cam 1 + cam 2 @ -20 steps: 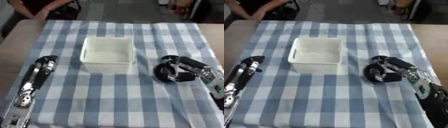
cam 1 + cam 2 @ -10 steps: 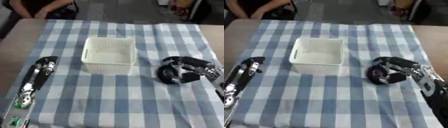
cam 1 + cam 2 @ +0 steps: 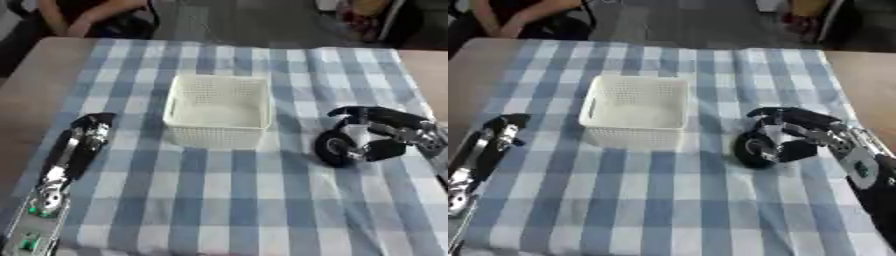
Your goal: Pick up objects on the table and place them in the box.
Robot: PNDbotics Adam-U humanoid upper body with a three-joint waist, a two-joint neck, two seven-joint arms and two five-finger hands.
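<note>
Fingers (image 3: 785, 116) curled round black disc (image 3: 754, 149), checked cloth (image 3: 227, 200), white basket (image 3: 217, 110)

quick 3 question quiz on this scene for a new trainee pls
1. True or false: the white basket already holds the black round object.
2. Which hand has its fingers curled round that object: A the left hand, B the right hand?
3. Fill in: the basket stands on a blue and white ____ cloth.

Key: 1 false, the object sits on the cloth right of the basket; 2 B; 3 checked.
</note>
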